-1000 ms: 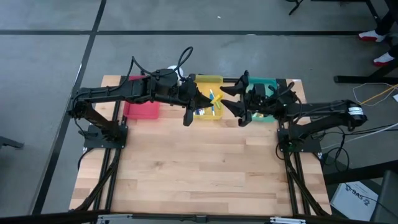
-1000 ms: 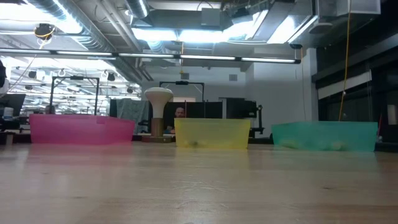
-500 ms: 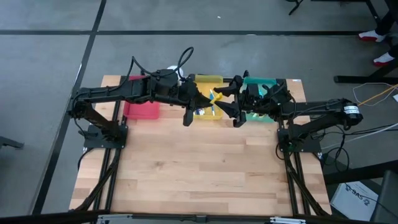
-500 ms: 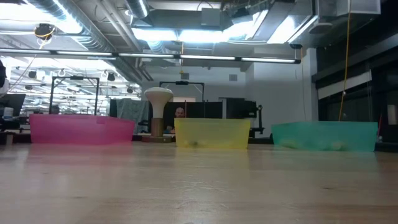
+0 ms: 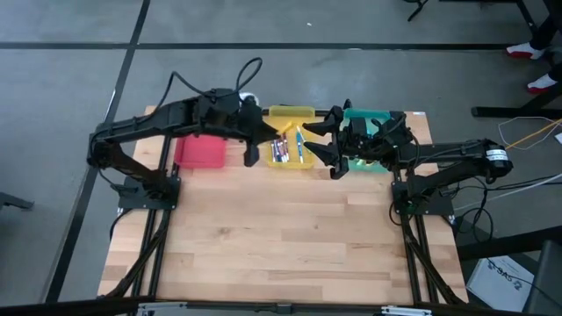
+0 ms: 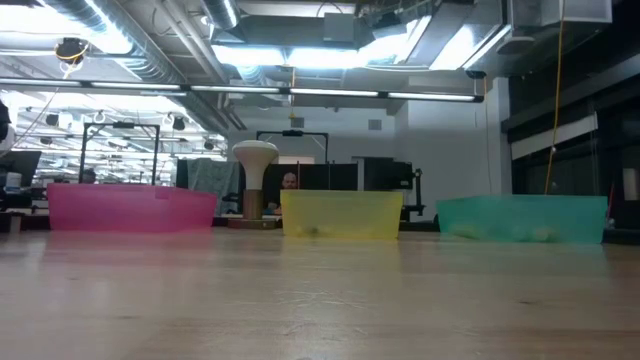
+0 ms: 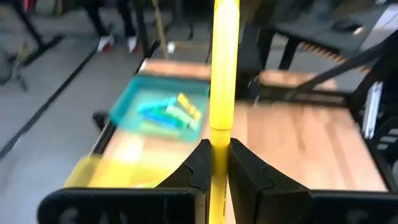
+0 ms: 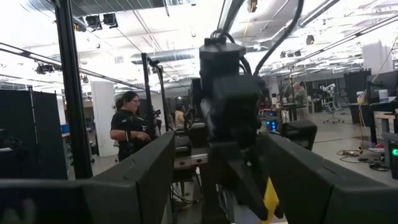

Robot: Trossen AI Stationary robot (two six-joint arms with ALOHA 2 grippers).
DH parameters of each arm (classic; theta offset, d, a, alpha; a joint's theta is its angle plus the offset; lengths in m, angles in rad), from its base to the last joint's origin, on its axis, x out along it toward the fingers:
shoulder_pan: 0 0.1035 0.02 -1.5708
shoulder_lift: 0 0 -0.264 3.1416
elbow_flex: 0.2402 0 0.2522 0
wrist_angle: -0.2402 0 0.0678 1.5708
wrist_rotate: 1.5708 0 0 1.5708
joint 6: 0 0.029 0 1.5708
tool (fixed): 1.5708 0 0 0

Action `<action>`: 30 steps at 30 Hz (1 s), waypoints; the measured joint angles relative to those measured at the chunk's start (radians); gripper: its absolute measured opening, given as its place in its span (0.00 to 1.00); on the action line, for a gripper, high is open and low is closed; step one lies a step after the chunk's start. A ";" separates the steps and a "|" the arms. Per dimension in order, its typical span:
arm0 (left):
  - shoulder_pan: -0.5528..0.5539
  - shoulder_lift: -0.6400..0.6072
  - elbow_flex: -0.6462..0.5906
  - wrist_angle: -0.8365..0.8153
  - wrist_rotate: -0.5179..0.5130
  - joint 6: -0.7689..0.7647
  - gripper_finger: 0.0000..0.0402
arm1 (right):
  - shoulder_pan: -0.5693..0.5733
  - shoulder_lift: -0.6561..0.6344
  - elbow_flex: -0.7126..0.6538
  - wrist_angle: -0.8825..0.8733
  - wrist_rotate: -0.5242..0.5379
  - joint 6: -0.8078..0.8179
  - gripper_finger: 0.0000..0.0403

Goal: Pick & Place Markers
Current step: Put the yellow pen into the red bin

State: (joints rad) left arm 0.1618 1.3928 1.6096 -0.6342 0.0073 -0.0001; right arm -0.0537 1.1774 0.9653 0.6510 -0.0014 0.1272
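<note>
Left wrist view, left gripper (image 7: 217, 163) clamping yellow marker (image 7: 223, 68), long axis straight ahead, right gripper (image 5: 332, 149) wide.

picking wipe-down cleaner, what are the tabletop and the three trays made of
Tabletop: looks like wood, butcher-block strips with visible grain, light satin sheen. Red tray, yellow tray and teal tray: likely thin plastic, since light glows through their tinted walls.

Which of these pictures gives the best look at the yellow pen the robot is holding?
The left wrist view: the yellow marker stands upright, pinched between the left gripper's fingers. From above, it shows small at the left gripper's fingertips, yellow against the yellow tray. The right wrist view catches only a yellow sliver past the open right gripper. The table-level view shows the trays only.
</note>
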 joint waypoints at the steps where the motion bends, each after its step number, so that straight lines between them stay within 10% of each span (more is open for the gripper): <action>1: 0.006 -0.007 0.000 -0.033 -0.007 -0.006 0.06 | 0.000 0.000 0.000 -0.002 0.000 0.000 0.60; 30: 0.288 -0.107 0.000 -0.682 -0.357 -0.503 0.06 | 0.000 0.000 0.000 -0.103 0.000 0.024 0.60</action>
State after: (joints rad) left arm 0.4502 1.2854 1.6093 -1.3165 -0.3495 -0.5032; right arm -0.0536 1.1770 0.9653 0.5476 -0.0010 0.1513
